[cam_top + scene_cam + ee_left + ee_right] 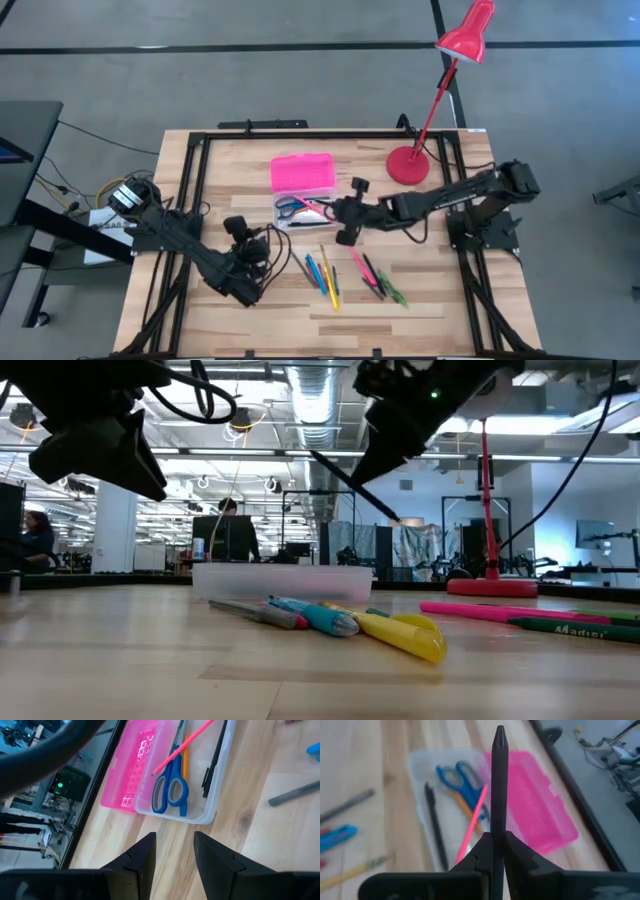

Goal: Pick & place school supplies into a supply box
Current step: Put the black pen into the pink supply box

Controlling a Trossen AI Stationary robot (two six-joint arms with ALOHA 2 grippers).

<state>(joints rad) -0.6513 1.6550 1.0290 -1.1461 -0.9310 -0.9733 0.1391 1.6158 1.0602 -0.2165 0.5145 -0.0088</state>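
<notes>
Right pincer (pixel 498 845) clamped on a black pen (pixel 499 780) above the supply box (pixel 303 195); left pincer (pixel 174 851) released, hovering over the table (pixel 430 300).

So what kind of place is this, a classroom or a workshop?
Most likely a large open robotics lab: exposed ceiling ducts and strip lights overhead, rows of equipment benches behind the wooden table, and a person at monitors.

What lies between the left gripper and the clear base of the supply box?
Only bare wooden table. The left wrist view shows it best: the left gripper, jaws open, faces the clear base across empty wood.
</notes>
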